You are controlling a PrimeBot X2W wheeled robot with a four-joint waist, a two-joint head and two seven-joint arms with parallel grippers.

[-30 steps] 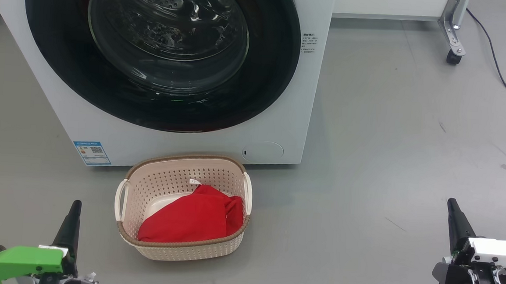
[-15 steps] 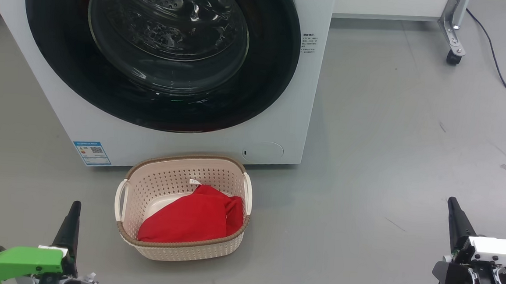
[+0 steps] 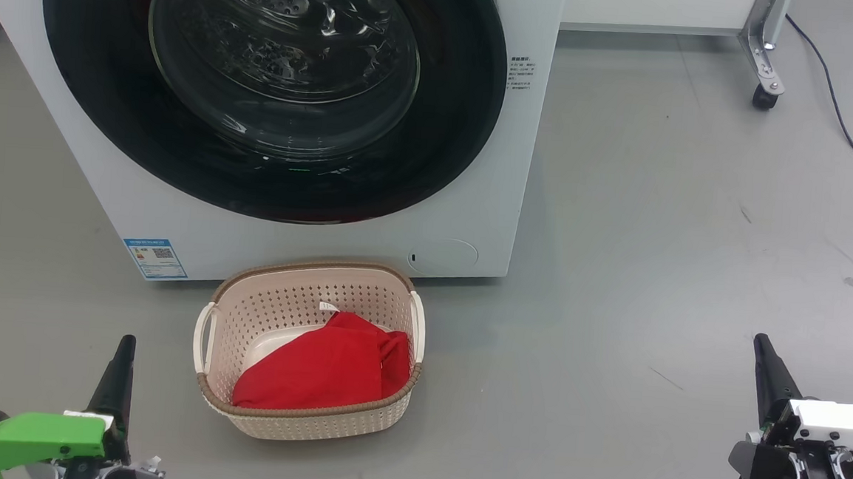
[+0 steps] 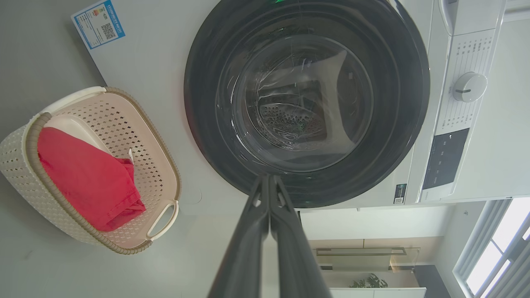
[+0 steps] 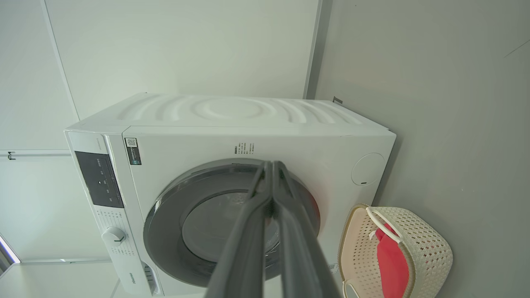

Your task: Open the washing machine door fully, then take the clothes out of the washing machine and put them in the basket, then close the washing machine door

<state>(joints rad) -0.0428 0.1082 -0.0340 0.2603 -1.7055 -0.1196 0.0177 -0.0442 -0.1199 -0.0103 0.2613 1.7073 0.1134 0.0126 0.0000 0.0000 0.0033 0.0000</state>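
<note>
1 washing machine door [image 3: 273,89] shut flush on 1 washing machine [image 3: 322,252]; no red seen through glass. Clothes [image 3: 322,370] lie as 1 red heap, garment count unclear, in 1 basket [image 3: 297,424], on floor [image 3: 616,281] just before machine's front, likely placed for short carry. Left end effector [image 3: 127,347] and right end effector [image 3: 763,347], 2 in all: fingers pressed together, empty, parked clear of basket. Task looks finished.

Probably a test room or lab, not a home: bare grey floor [image 3: 658,209], plain white walls [image 5: 186,49], a metal leg [image 3: 762,53] on a little wheel [image 3: 763,97], a black cable [image 3: 845,132] loose near the white washing machine [image 3: 285,242].
</note>
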